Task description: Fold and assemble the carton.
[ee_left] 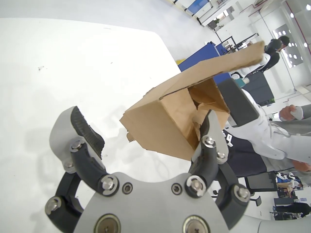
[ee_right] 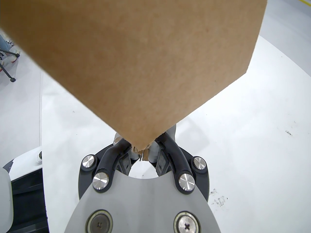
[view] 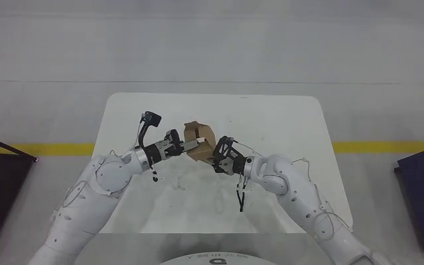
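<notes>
A brown cardboard carton [view: 199, 139] is held above the middle of the white table [view: 285, 119], tilted, with one end open and a long flap [ee_left: 233, 61] sticking out. My right gripper [ee_right: 141, 150] is shut on the carton's [ee_right: 145, 37] lower corner and shows in the top view [view: 216, 158] on its near right side. My left gripper [ee_left: 145, 127] is open at the carton's [ee_left: 160, 122] left side [view: 183, 143]. One of its fingers [ee_left: 211, 127] rests at the edge of the open end, and the other finger [ee_left: 82, 132] is clear of the cardboard.
The table's bare white top [ee_left: 73, 61] stretches all around the carton. Loose black cables [view: 241, 195] hang from the arms over the near part of the table. A yellow floor line [view: 371, 147] runs past both sides.
</notes>
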Action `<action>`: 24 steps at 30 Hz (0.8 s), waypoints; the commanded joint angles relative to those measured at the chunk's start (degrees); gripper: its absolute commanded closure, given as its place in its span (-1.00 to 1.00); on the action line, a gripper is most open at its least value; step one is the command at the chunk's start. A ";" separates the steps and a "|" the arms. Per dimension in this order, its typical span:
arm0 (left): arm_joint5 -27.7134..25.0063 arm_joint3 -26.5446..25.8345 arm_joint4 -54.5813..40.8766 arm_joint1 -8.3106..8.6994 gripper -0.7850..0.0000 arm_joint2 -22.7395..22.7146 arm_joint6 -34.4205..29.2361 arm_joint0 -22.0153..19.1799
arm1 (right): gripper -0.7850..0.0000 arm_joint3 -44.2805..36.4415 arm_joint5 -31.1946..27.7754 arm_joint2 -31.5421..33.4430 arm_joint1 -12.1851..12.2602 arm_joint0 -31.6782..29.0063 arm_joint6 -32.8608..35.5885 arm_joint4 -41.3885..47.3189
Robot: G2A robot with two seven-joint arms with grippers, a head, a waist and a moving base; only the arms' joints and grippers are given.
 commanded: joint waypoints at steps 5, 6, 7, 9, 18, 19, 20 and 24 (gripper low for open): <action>-2.64 -1.89 -2.00 0.56 -1.00 -2.84 -0.89 1.11 | 1.00 -0.06 0.16 0.20 0.01 -0.24 0.24 0.26; -3.20 -2.28 -2.50 0.68 -1.00 -3.48 -1.13 1.38 | 1.00 -0.10 0.12 0.21 0.01 -0.28 0.27 0.23; -3.53 -2.64 -3.00 0.81 -1.00 -4.36 -1.03 1.62 | 1.00 -0.15 0.01 0.20 0.01 -0.32 0.23 0.24; -3.73 -3.47 -3.65 1.01 -1.00 -6.04 -0.32 2.08 | 1.00 -0.29 -0.12 0.17 0.01 -0.35 0.22 0.06; 3.04 -6.56 4.62 1.06 -1.00 -8.52 6.38 0.98 | 1.00 -0.90 -0.44 -0.46 -0.11 -0.29 0.72 -0.46; 3.20 -6.66 5.87 1.01 -1.00 -7.96 6.49 0.49 | 1.00 -0.89 -0.28 -0.55 -0.15 -0.29 0.94 -0.31; 3.11 -6.83 6.78 0.94 -1.00 -7.21 6.39 0.10 | 1.00 -0.83 -0.11 -0.65 -0.18 -0.30 1.25 -0.10; 2.92 -6.30 8.18 0.65 -1.00 -4.57 5.75 -0.97 | 1.00 -0.62 0.26 -0.75 -0.26 -0.22 2.03 0.92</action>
